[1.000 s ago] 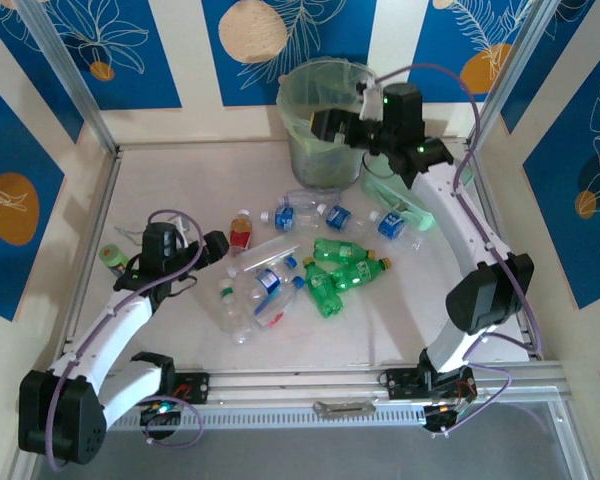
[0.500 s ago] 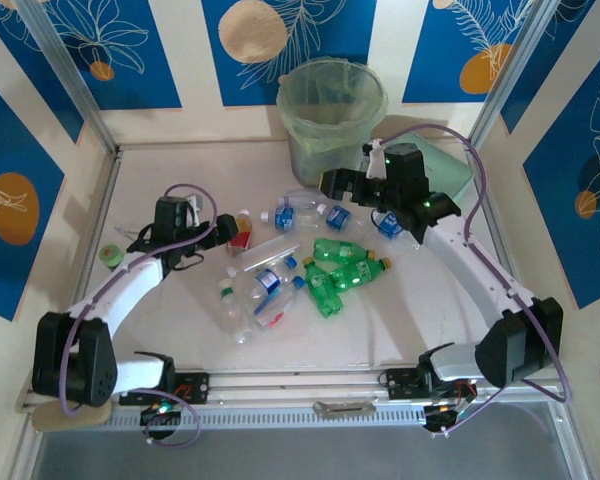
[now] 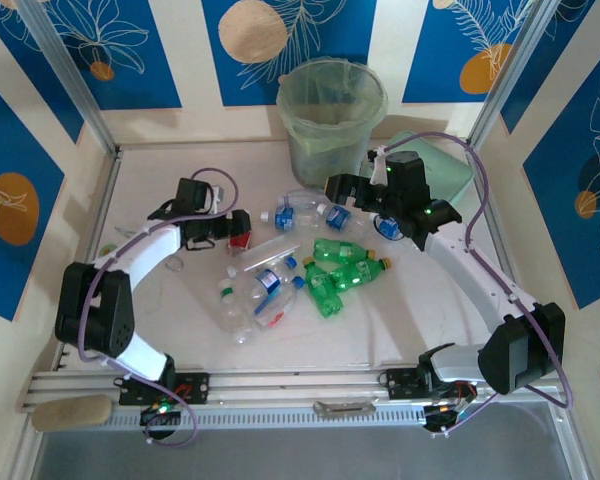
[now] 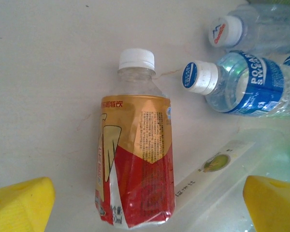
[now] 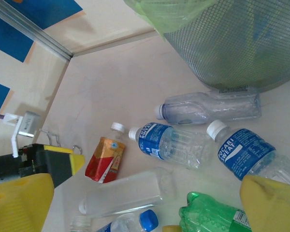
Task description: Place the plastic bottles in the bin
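- Left claw (image 3: 230, 228): jaws wide, holding nothing; red-labelled bottle (image 4: 135, 164) lies flat on the surface (image 3: 160, 170) between its yellow fingers (image 4: 19, 203), apart from both.
- Right claw (image 3: 333, 189): jaws wide, holding nothing, above blue-labelled bottles (image 5: 164, 140) near the bin (image 3: 330, 150).
- Plastic bottles (image 3: 345, 270): clear, blue-labelled and green, lying scattered mid-surface.
- Bin: upright at the far edge, lined with a pale green bag.

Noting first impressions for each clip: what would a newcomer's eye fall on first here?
A jumble of plastic bottles, clear, blue-labelled and bright green, lies mid-table in front of the bag-lined bin at the far edge. The open left claw hovers over a red-and-gold bottle at the pile's left edge, while the open right claw hangs over the blue-labelled ones near the bin.
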You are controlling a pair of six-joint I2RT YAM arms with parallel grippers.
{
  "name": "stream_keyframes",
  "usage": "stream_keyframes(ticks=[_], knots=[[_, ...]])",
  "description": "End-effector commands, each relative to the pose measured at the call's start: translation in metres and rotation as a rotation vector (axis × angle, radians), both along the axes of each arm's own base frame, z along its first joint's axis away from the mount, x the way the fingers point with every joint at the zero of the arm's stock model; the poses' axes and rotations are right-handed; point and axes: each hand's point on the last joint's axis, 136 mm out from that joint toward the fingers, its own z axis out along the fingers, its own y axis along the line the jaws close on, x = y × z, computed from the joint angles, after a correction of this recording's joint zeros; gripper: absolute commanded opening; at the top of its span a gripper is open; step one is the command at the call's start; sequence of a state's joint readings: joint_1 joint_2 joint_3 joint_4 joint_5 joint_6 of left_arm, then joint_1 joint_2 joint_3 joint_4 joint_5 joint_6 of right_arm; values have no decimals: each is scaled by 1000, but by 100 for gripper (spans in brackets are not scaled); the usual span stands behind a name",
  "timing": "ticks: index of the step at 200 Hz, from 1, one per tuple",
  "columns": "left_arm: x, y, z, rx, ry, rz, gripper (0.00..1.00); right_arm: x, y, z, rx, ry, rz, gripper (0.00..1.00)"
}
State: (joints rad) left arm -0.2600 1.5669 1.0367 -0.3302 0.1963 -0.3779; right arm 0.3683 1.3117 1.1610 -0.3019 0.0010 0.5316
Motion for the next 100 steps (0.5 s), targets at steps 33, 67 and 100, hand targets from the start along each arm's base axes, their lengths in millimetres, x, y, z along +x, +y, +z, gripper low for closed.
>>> stream_keyframes(ticks=[33, 67, 100], knots=[[-8, -10, -37, 173, 109, -101, 96, -4, -12, 3, 1, -18, -40, 99], [-4, -12, -53, 177, 124, -85, 94, -6, -14, 9, 8, -26, -42, 99], [3, -13, -63, 188, 134, -86, 81, -7, -16, 14, 5, -37, -47, 99]])
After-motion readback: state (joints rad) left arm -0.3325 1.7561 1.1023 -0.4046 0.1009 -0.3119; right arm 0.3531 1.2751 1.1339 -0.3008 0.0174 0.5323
